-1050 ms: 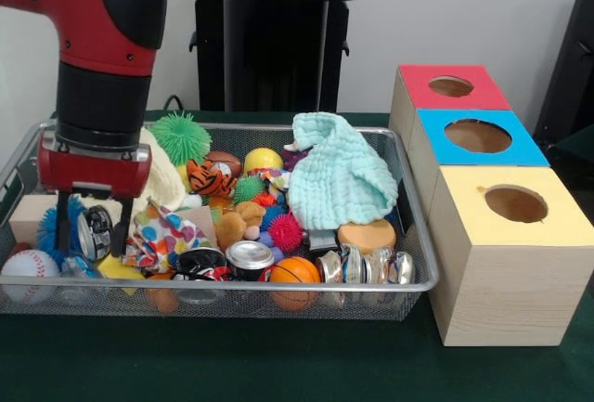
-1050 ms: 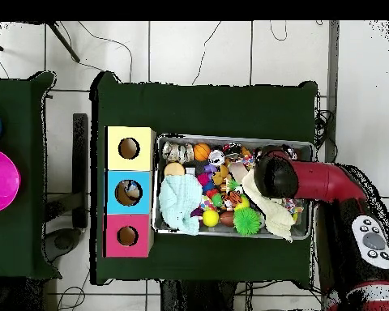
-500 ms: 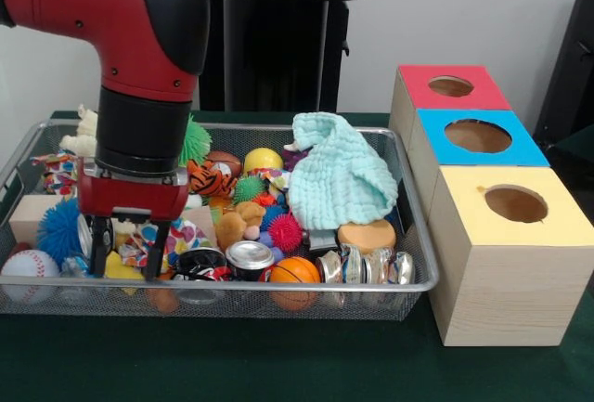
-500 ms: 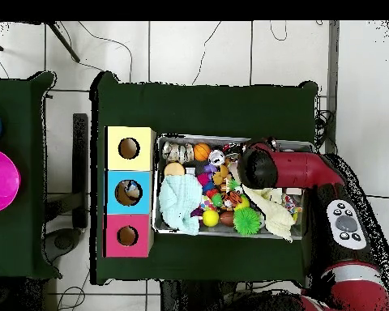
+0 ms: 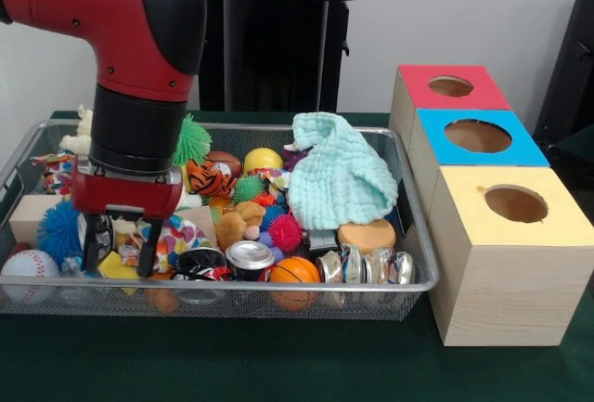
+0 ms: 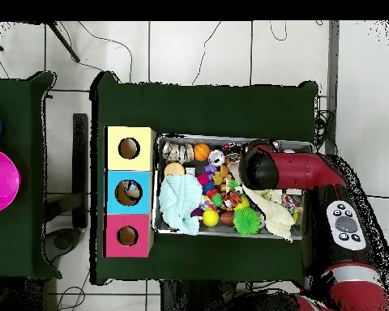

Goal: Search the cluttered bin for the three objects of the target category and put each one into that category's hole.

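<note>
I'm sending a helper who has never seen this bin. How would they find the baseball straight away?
Start at the wire bin beside the three coloured boxes. Go to the bin's end farthest from those boxes, to the front corner below the robot's gripper. The baseball lies there against the mesh: white with red stitching, unlike the spiky blue ball just behind it.

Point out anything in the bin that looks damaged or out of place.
The crushed cans at the wire bin's front rim are flattened and dented. The mint green cloth lies crumpled over other toys. Nothing has spilled outside the bin.
</note>
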Tool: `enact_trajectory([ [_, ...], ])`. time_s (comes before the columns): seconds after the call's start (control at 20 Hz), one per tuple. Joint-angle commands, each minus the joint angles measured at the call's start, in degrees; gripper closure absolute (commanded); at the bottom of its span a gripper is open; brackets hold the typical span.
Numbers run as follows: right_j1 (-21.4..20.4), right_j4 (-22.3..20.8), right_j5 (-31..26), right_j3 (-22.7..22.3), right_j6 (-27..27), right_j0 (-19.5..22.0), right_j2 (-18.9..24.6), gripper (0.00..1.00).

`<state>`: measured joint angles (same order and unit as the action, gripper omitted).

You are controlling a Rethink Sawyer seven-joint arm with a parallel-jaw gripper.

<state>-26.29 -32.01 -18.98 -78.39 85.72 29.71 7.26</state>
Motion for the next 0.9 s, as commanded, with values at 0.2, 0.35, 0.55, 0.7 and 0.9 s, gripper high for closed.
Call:
enact_trajectory([
  [0.2, 3.68, -6.36, -2.65, -2.6, -2.38, 1.11, -1.66, 0.0],
  [0.35, 3.54, -6.79, -2.35, -3.58, -2.92, 1.98, -0.98, 0.0],
  [0.55, 5.38, -7.65, -0.73, -2.9, -0.92, 1.38, -1.4, 0.0],
  [0.7, 7.04, -8.22, 0.53, -1.45, 0.97, 0.28, -2.59, 0.0],
  [0.9, 7.76, -8.56, 1.34, -0.87, 0.88, 0.28, -3.38, 0.0],
])
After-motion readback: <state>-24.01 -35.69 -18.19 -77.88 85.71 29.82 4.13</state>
